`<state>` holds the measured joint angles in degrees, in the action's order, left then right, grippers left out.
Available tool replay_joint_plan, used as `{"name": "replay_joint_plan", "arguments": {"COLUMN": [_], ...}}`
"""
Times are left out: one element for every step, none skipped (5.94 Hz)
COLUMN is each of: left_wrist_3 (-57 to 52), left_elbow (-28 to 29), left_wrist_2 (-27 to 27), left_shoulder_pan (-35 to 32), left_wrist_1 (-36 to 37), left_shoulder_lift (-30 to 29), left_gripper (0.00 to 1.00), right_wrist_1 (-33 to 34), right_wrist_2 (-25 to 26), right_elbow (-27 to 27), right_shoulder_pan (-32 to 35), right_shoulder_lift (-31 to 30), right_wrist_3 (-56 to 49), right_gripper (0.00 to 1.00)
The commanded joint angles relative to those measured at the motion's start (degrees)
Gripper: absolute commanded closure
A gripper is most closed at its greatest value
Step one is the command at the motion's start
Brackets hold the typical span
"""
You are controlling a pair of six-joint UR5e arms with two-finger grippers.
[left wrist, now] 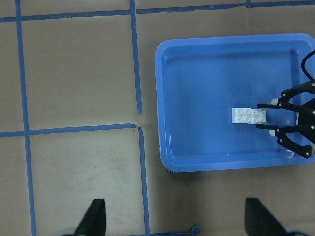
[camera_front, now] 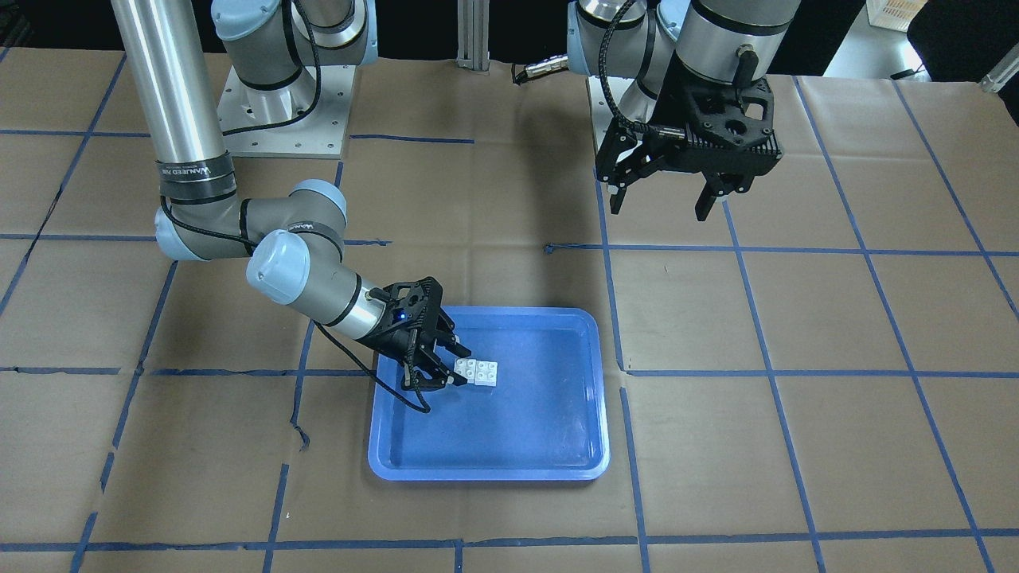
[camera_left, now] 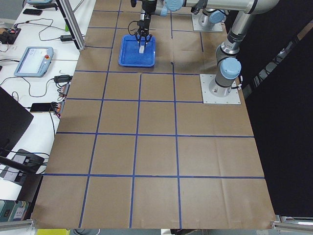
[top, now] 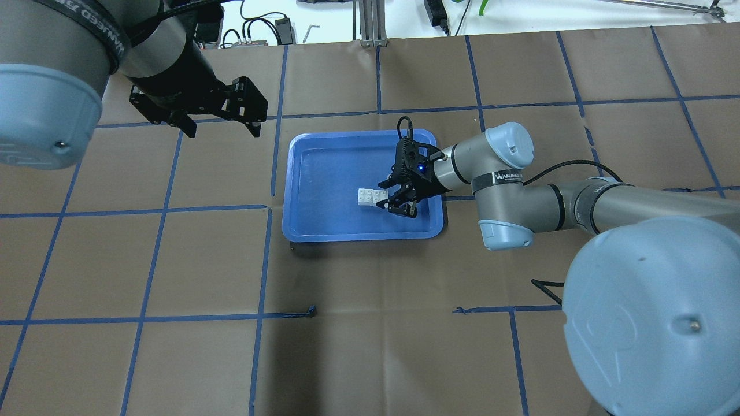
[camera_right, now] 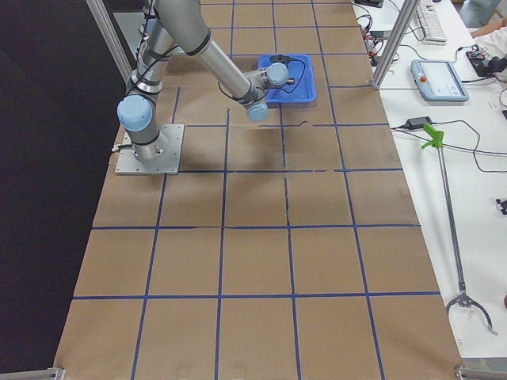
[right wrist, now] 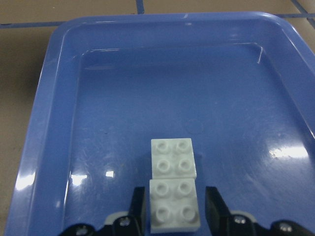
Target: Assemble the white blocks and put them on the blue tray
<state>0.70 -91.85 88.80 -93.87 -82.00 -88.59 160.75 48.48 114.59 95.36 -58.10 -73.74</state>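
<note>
The two white blocks lie joined in a short row on the floor of the blue tray. My right gripper is low inside the tray, open, with its fingers on either side of the nearer block and a thin gap on each side. The right wrist view shows the blocks between the fingers. My left gripper is open and empty, high above bare table away from the tray. The left wrist view looks down on the tray and the blocks.
The table is covered in brown paper with a blue tape grid. In the overhead view the tray sits near the middle, and the right arm's elbow hangs over the table right of it. Both arm bases stand at the robot's edge.
</note>
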Motion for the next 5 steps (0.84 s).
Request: {"name": "replay_joint_plan", "arguments": {"left_wrist_3": [0.0,0.0,0.0,0.0,0.0], "left_elbow": [0.0,0.0,0.0,0.0,0.09], "left_wrist_2": [0.06,0.06,0.06,0.06,0.06], "left_shoulder_pan": [0.0,0.0,0.0,0.0,0.0], "left_wrist_1": [0.0,0.0,0.0,0.0,-0.09], "left_shoulder_lift": [0.0,0.0,0.0,0.0,0.0], "left_gripper": [0.01,0.01,0.01,0.01,0.01], "right_wrist_1": [-0.09,-0.09,-0.17,-1.66,-10.55], "right_wrist_2": [-0.06,0.03,0.21,1.34,5.09], "right_elbow": [-0.07,-0.24,-2.33,-6.96,-11.19], "right_shoulder_pan": [0.0,-0.08,-0.09,-0.61,-0.96], "right_shoulder_lift": [0.0,0.0,-0.43,-1.14,-3.06], "right_wrist_3": [0.0,0.09,5.4,9.19,9.92], "right_gripper": [0.48,0.4,0.07,0.01,0.01]}}
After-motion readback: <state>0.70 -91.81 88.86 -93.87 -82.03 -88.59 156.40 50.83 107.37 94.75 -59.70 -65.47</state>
